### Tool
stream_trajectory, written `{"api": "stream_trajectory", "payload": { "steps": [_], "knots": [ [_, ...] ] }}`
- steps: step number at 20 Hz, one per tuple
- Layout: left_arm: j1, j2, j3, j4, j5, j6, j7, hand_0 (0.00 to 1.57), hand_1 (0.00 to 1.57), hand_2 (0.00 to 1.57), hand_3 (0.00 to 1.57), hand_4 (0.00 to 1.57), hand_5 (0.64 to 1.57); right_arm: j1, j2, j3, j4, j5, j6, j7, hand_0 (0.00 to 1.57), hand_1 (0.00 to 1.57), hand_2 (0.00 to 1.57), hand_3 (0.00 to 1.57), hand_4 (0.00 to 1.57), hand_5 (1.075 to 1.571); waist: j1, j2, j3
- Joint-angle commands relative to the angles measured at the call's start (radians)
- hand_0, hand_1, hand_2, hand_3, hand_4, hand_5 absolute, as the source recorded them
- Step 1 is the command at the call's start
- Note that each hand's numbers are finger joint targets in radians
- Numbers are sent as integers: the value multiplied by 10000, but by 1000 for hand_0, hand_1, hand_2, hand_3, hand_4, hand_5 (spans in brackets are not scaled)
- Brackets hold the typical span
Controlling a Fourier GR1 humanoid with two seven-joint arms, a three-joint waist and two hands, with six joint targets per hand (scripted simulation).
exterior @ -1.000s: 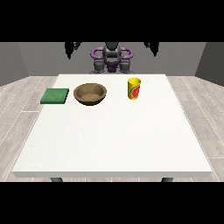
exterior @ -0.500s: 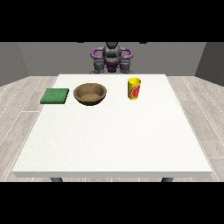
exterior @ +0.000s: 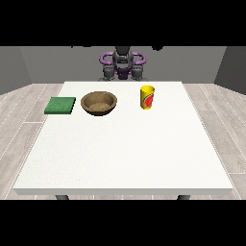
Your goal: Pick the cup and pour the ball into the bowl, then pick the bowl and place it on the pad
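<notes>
Three things are seen set out in a row along the far half of a white surface (exterior: 125, 144), with the bowl (exterior: 99, 103) taken here as the landmark. The bowl, brown and round, is shown standing upright with its mouth open to the camera; its inside appears brown throughout. A green pad (exterior: 60, 105) is laid flat just beside the bowl, toward the view's left, apart from it and close to the surface's left edge. A yellow cup (exterior: 147, 97) with a red mark on its side is stood upright on the bowl's other side, toward the view's right, well apart from the bowl and slightly farther back. The ball cannot be made out (the cup's inside is hidden from this angle).

Behind the bowl, past the surface's far edge, the robot's torso (exterior: 123, 65) is seen, grey and dark with purple bands curving at the hips. Neither hand is shown over the surface, and only a bit of each can be found at the view's top edge, so the state of the fingers cannot be told. Nothing on the surface is touched by the robot. The near half of the surface, in front of the bowl, is seen plain white, and a pale wood-plank floor (exterior: 19, 125) is visible around it.
</notes>
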Motion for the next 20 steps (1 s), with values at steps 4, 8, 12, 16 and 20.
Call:
{"api": "stream_trajectory", "payload": {
  "steps": [4, 8, 12, 16, 20],
  "knots": [
    [-968, 54, 345, 1332, -413, -80, -2716, 0, 0, 0, 0, 570, 1520, -726, 238, -188, 1102, 38, 374, -2357, 0, 0, 0, 0, 702, 1545, -64, 2677, 4],
    [-505, 533, 1134, 2569, 46, -729, -4725, 0, 0, 0, 0, 528, 1491, -797, -298, -1015, 1317, -630, 993, -3016, 0, 0, 0, 0, 692, 1551, -174, 3205, -1],
    [-679, 269, 1134, 4475, -324, -571, -5999, 0, 0, 0, 0, 307, 1480, -1106, -424, -1140, 1189, -960, 1156, -2802, 0, 0, 0, 0, 683, 1553, -608, 3449, -3],
    [-1392, 637, 1517, 6069, 5, -1041, -5954, 0, 0, 0, 0, 0, 1451, -1052, -724, -1535, 2078, -1044, 1419, -2941, 0, 0, 0, 0, 667, 1559, -330, 2654, 0],
    [-1637, 790, 1775, 7123, 176, -1374, -6807, 0, 0, 0, 0, 108, 1436, -630, -998, -1893, 3107, -1227, 2135, -3752, 0, 0, 0, 0, 665, 1559, -389, 2539, 0]
  ]
}}
